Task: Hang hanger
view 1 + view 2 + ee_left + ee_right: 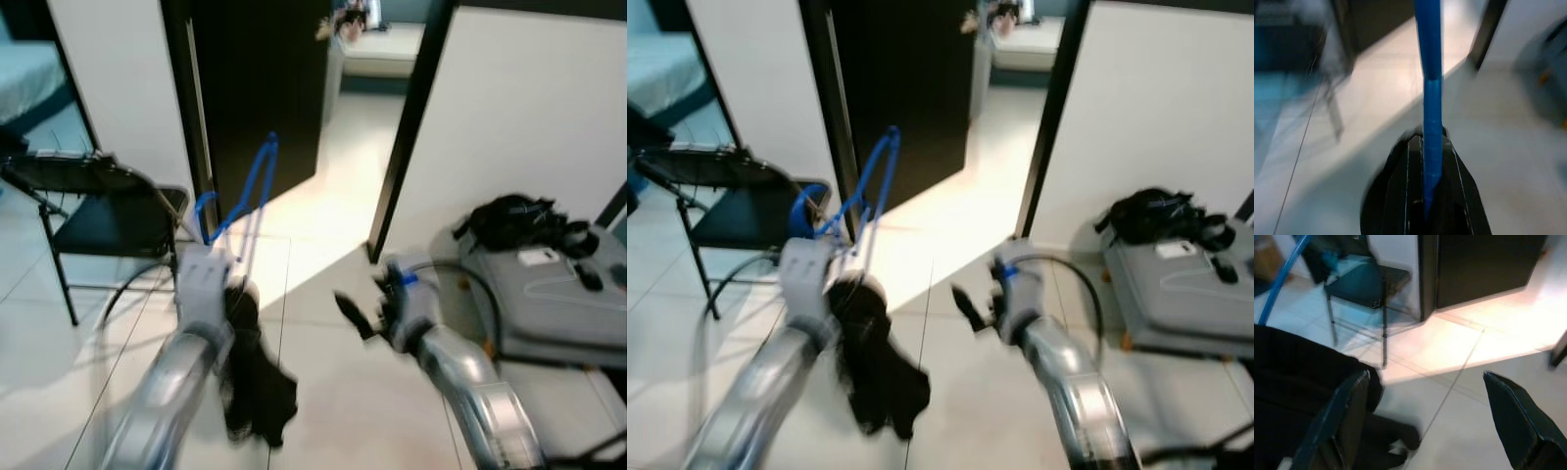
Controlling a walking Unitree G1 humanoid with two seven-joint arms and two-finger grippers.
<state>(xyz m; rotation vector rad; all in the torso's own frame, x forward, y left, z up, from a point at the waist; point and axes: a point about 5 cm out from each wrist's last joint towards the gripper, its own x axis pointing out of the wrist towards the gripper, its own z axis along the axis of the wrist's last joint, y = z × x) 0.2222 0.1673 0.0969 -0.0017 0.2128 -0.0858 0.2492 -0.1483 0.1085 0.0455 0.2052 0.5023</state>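
Carrying the blue hanger [245, 191] upright, pinched in the left gripper [208, 262], dark garment [257, 377] dangling beneath; best kept vertical and steady toward the doorway [338, 127]. Right gripper [361, 311] spread wide, holding nothing, well apart.

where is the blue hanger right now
The blue hanger sticks up from the left gripper on the robot's left, near the black folding chair, dark garment hanging below.
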